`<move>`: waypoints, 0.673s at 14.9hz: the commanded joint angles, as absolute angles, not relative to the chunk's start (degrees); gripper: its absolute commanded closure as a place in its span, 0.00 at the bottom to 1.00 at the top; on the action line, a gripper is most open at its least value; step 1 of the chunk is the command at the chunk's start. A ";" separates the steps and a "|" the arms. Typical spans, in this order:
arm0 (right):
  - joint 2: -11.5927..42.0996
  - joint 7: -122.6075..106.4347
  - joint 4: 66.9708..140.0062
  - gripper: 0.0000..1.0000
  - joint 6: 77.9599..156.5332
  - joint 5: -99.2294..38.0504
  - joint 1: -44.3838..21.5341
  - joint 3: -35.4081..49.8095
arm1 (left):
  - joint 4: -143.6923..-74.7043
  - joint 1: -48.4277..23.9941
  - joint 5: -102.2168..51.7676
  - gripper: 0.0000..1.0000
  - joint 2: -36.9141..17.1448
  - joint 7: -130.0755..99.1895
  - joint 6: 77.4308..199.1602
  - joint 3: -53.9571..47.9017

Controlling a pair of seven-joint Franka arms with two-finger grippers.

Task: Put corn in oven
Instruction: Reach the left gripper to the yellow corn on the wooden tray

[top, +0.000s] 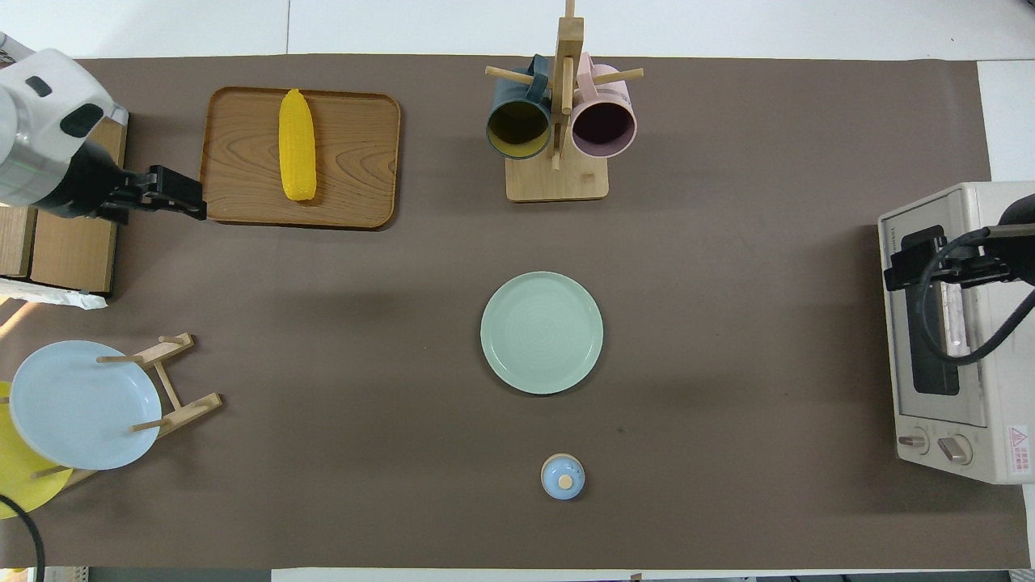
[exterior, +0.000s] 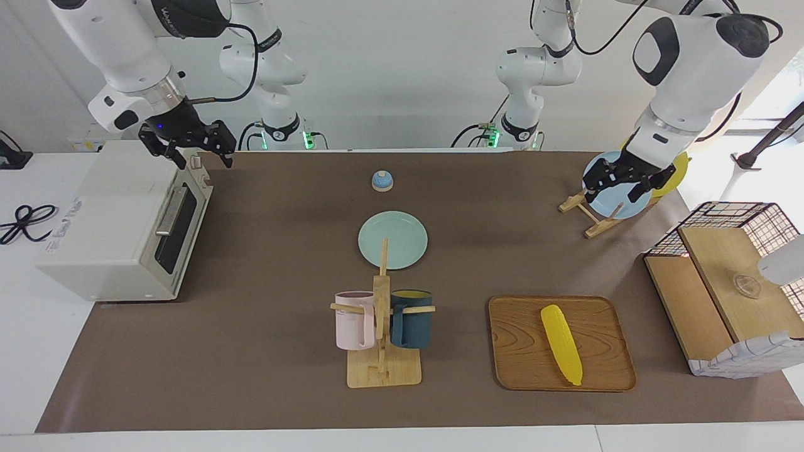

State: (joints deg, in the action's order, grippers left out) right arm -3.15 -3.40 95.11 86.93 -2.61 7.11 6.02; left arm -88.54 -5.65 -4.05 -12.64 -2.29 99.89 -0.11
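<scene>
The corn (exterior: 561, 344) is a bright yellow cob lying on a wooden tray (exterior: 521, 358) toward the left arm's end of the table; it also shows in the overhead view (top: 297, 144). The oven (exterior: 119, 220) is off-white and stands at the right arm's end, with its glass door shut and its silver handle facing the table's middle. My right gripper (exterior: 202, 158) hangs open and empty above the oven's top edge (top: 910, 260). My left gripper (exterior: 619, 187) is open and empty, raised over the mat between the plate rack and the tray (top: 192, 198).
A pale green plate (exterior: 392, 240) lies mid-table. A mug tree (exterior: 381, 326) with a pink and a dark blue mug stands beside the tray. A small blue knobbed lid (exterior: 382, 181) sits nearer the robots. A plate rack (exterior: 597, 220) and a wire-and-wood basket box (exterior: 722, 282) stand at the left arm's end.
</scene>
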 commanded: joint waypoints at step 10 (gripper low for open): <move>-7.30 -3.43 112.93 1.00 106.16 2.37 13.88 6.06 | -68.02 -9.93 -1.76 0.00 -42.62 -2.11 114.86 0.44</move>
